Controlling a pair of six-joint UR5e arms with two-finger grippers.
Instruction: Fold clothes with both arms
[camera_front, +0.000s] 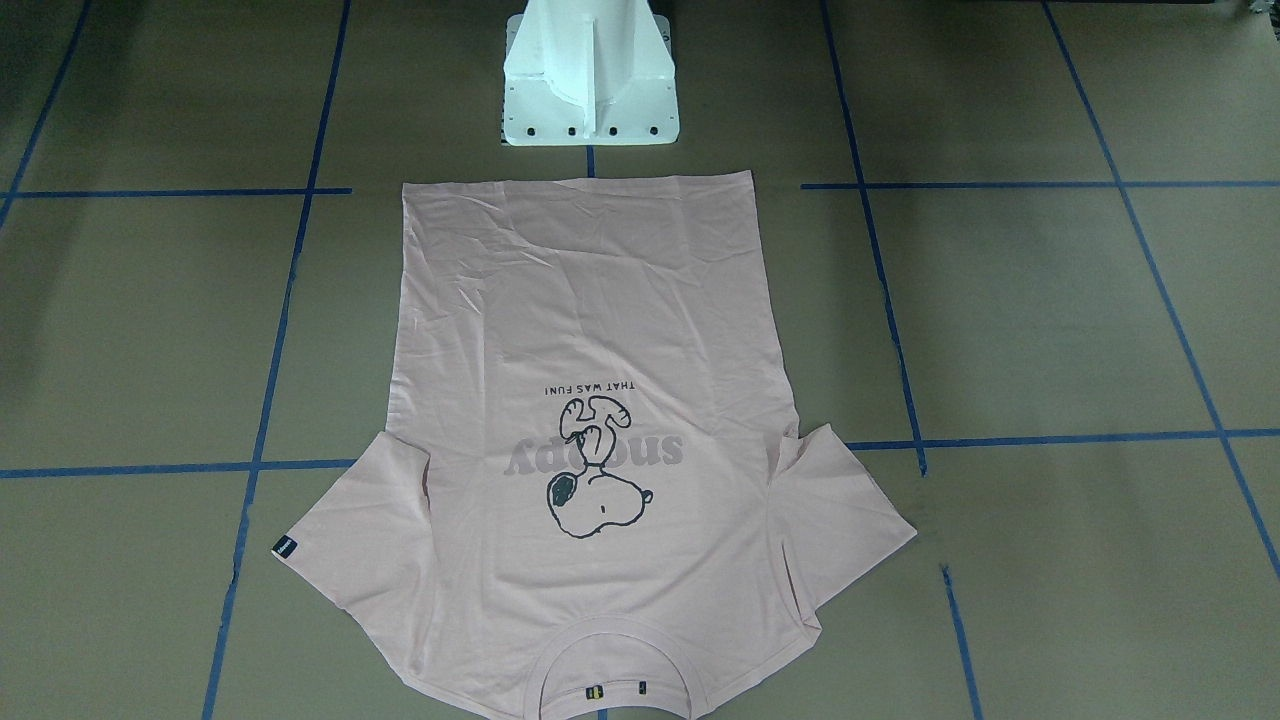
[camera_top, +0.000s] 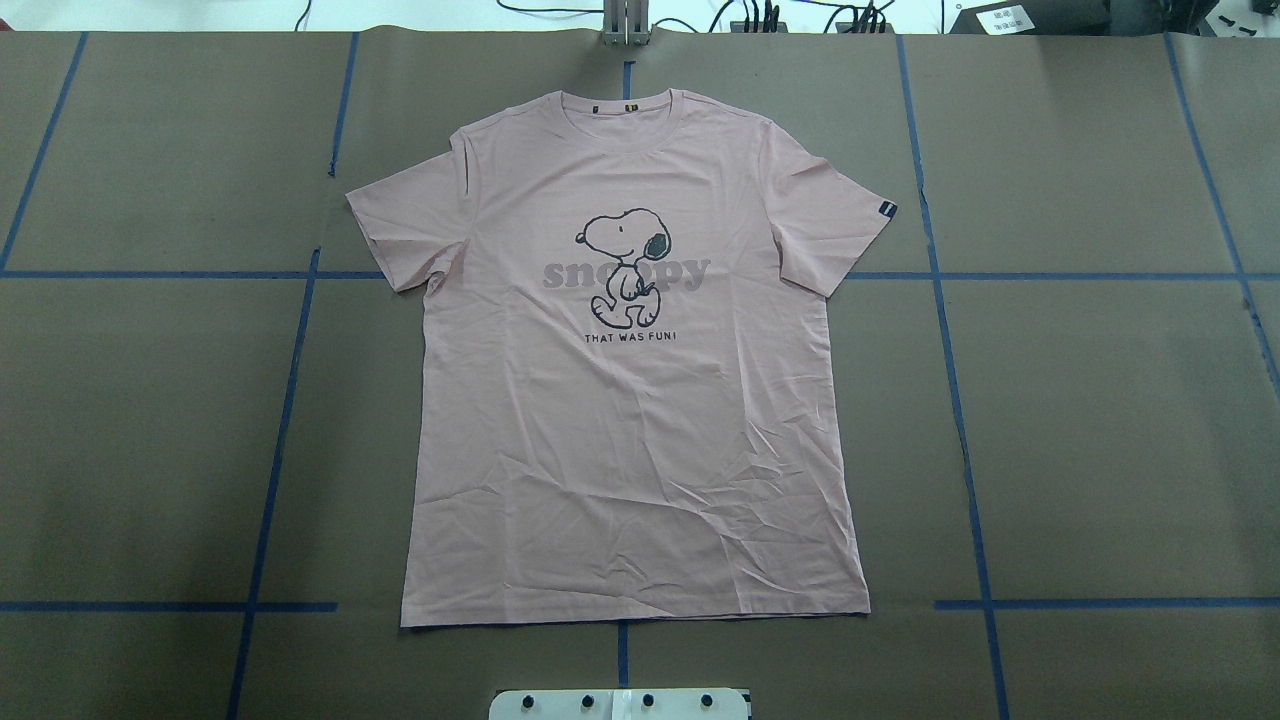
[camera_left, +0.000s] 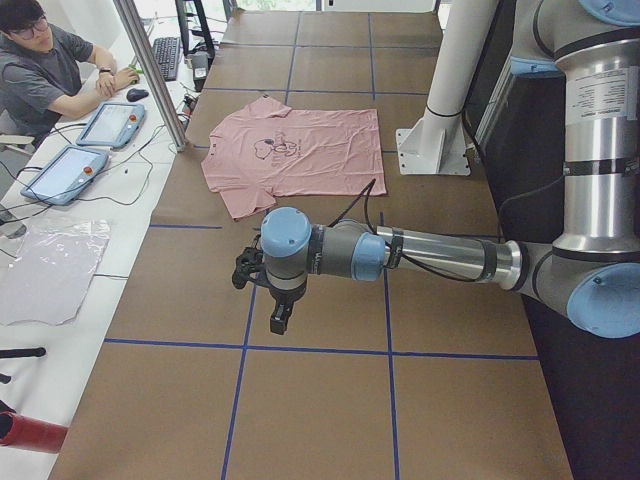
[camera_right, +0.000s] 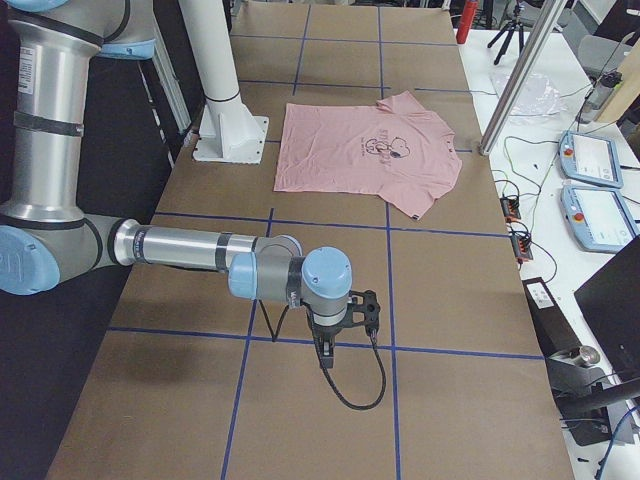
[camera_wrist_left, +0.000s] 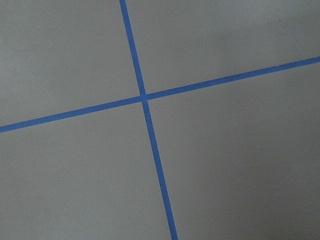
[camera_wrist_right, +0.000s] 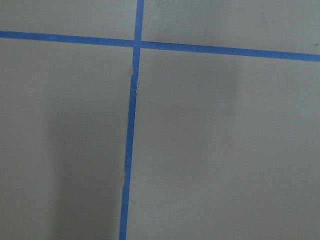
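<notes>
The pale pink Snoopy T-shirt (camera_top: 640, 430) lies flat and spread face up in the middle of the table, collar away from the robot's base, both sleeves out. It also shows in the front-facing view (camera_front: 600, 300), the left view (camera_left: 320, 150) and the right view (camera_right: 350, 160). My left gripper (camera_left: 280, 318) hangs above bare table far to the shirt's left. My right gripper (camera_right: 325, 355) hangs above bare table far to its right. Both show only in the side views, so I cannot tell if they are open or shut. The wrist views show only brown table and blue tape.
The white pedestal base (camera_front: 590, 90) stands just behind the shirt's hem. Blue tape lines (camera_top: 270, 480) grid the brown table. An operator (camera_left: 40, 70) sits at the far side with tablets (camera_left: 60, 170) and cables on a white bench.
</notes>
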